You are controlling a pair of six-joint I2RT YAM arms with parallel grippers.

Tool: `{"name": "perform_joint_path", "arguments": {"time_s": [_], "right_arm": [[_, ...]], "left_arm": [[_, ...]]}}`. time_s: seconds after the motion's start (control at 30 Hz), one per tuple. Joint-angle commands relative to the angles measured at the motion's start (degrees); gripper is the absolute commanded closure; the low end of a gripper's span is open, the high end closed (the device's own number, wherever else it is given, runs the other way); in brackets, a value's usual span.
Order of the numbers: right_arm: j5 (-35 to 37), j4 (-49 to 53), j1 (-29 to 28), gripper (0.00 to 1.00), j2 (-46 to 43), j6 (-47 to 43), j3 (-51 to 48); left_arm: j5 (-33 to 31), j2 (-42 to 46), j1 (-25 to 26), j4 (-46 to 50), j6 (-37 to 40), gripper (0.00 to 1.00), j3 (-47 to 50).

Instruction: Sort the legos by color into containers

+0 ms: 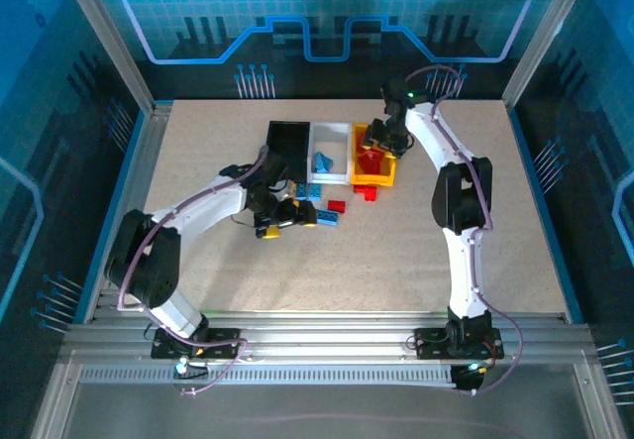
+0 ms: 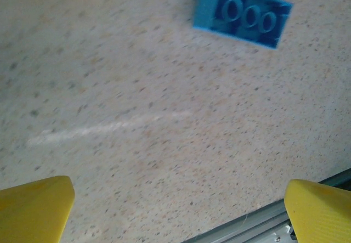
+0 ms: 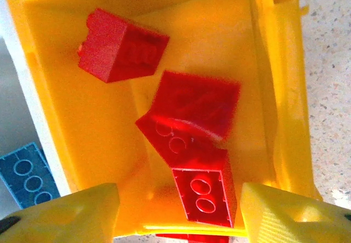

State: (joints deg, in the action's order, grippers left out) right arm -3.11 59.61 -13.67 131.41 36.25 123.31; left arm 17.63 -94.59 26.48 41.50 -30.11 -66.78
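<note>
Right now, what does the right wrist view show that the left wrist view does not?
Right wrist: the inside of the yellow bin, with red bricks lying in it, and a blue brick beyond its left wall. Left wrist: bare table with a loose blue brick lying with its hollow underside showing. Both: the speckled table, plus that arm's own yellow-tipped jaws standing open: left gripper, right gripper.
</note>
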Motion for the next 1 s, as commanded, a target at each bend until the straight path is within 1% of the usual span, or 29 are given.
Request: {"name": "perform_joint_path", "arguments": {"time_s": [0.0,0.27,0.4,0.5,0.67,0.97], "right_arm": [[-0.6,0.2,0.7,0.36,-8.0,0.3,-6.1],[-0.8,-4.1,1.2,0.33,-28.4,-0.5,-29.3],[-2.5,-6.1,1.6,0.32,-37.2,-0.6,-39.9],[-4.9,-7.6,1.6,0.31,-41.4,-0.3,-45.5],[-6.4,-9.4,1.6,0.28,-43.9,0.1,-50.4],[-7.3,-9.0,1.6,0.28,-41.1,-0.6,-48.2]], "left_arm": [[-2.4,-4.1,2.0,3.0,5.0,0.01,-5.8],[-6.6,-16.3,6.7,6.9,11.4,0.02,-18.3],[-7.7,-20.9,7.2,7.8,12.8,0.03,-22.6],[-9.2,-23.5,7.4,8.7,13.6,0.03,-25.3],[-12.6,-27.9,8.2,11.3,15.8,0.03,-30.2],[-13.9,-33.2,10.3,13.1,16.3,0.06,-35.4]]}}
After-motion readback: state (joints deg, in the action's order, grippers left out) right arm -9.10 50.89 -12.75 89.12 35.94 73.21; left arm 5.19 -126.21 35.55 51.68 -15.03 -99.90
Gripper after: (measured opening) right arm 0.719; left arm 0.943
